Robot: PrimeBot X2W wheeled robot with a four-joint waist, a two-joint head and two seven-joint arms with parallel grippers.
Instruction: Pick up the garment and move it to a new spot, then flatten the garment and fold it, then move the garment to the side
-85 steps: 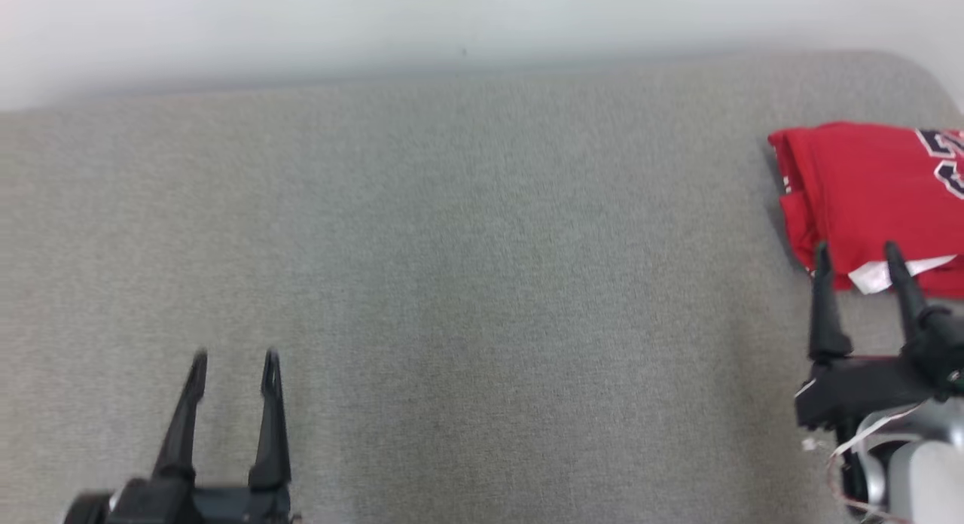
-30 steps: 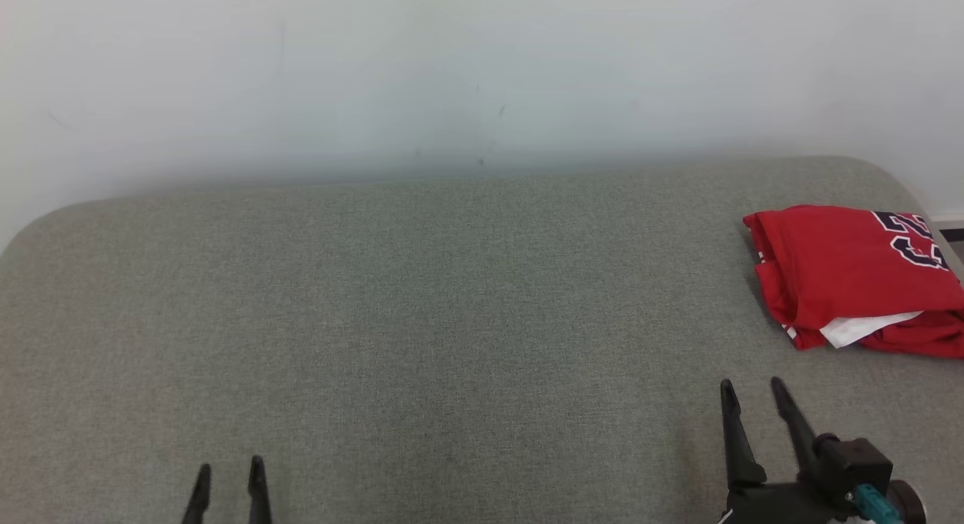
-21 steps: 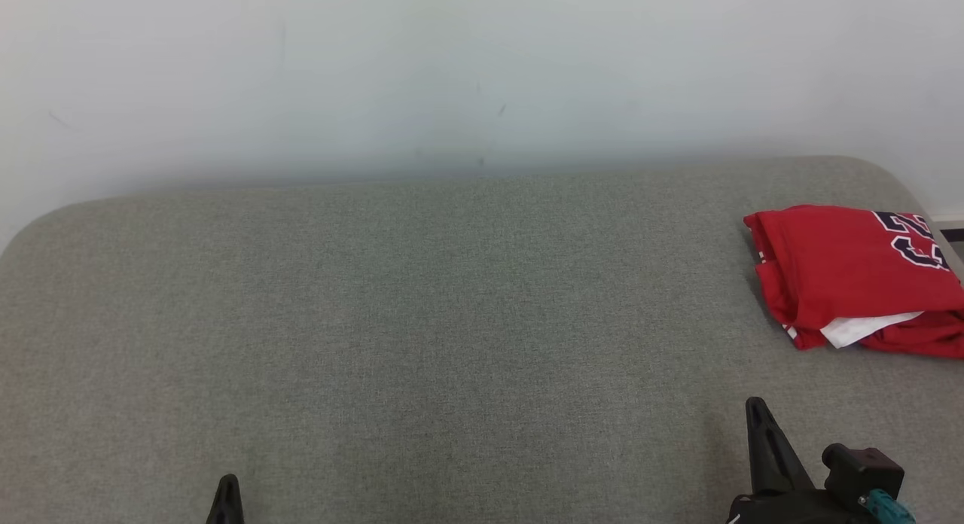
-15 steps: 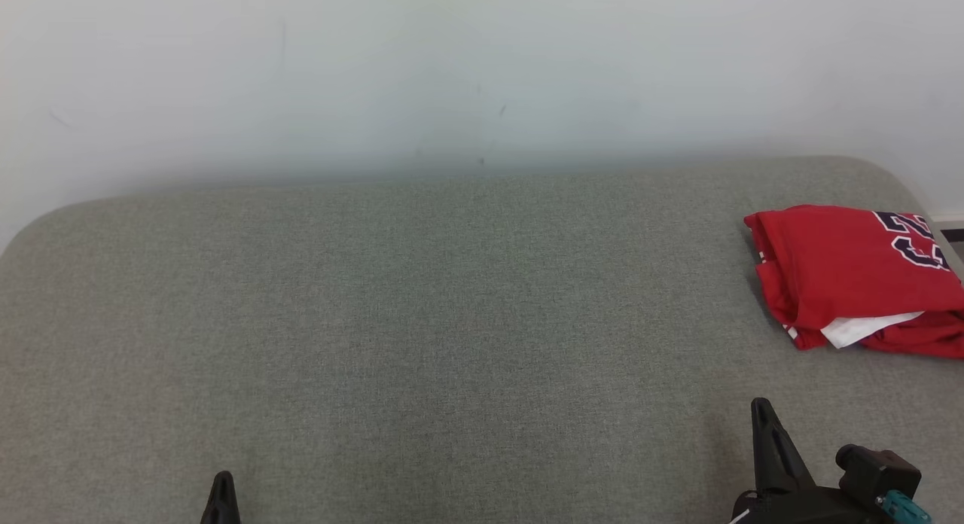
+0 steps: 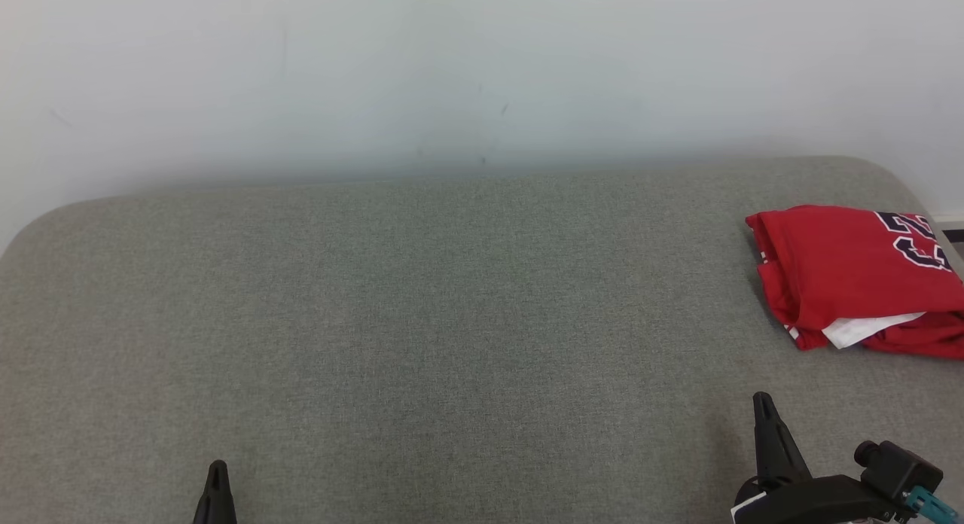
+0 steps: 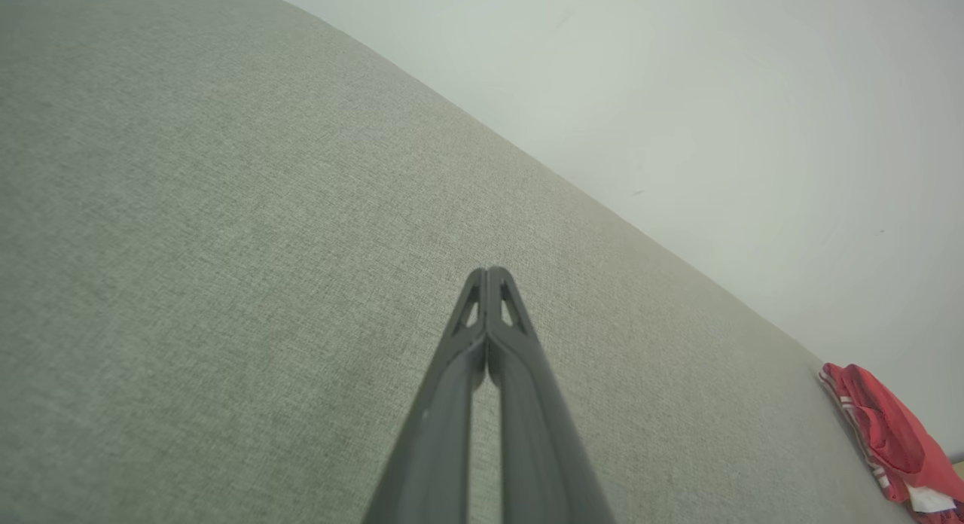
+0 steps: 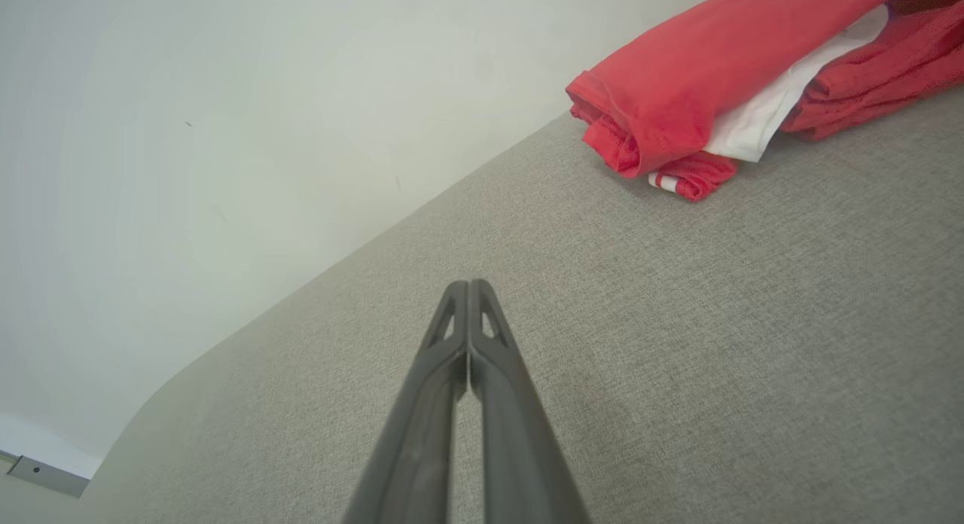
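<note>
The garment point(image 5: 851, 272) is a red jersey with dark lettering and a white inner layer, lying folded at the far right of the grey cushioned surface point(image 5: 452, 321). It also appears in the left wrist view point(image 6: 889, 434) and the right wrist view point(image 7: 715, 80). My right gripper point(image 5: 764, 405) stands shut near the lower right, well short of the garment, with nothing in it; its closed tips show in its own view point(image 7: 468, 287). My left gripper point(image 5: 217, 471) is shut and empty at the lower left, tips together point(image 6: 488, 273).
A pale wall point(image 5: 482, 72) runs along the far edge of the surface. The surface's rounded corners lie at the far left and far right, and the garment sits close to the right edge. A baseboard piece point(image 7: 45, 475) shows low in the right wrist view.
Both grippers have gone from open to shut. The head camera rose since the oldest frame. The garment lies as before, and the right gripper has drawn back from it.
</note>
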